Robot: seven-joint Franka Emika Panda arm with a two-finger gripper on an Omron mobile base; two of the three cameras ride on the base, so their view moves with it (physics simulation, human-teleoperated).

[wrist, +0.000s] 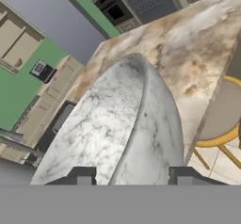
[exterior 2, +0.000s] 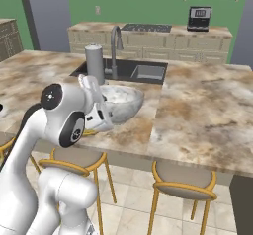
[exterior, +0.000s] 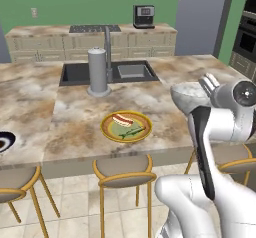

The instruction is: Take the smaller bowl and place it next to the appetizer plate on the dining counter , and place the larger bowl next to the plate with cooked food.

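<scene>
The claw (wrist: 129,176) is clamped on the rim of the larger bowl (exterior 2: 121,100) (grey-white marble), holding it above the dining table (exterior: 80,117), to the right of the plate with cooked food (exterior: 126,126).

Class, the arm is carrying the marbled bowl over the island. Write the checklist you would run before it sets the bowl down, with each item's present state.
1. Pincer closed on the larger bowl, rim between the tips: ok.
2. Bowl over the dining counter: ok.
3. Plate with cooked food in sight: ok.
4. Bare counter beside that plate for the bowl: ok.
5. Bowl level: cannot tell.
6. Bowl already resting on the counter: no.
</scene>
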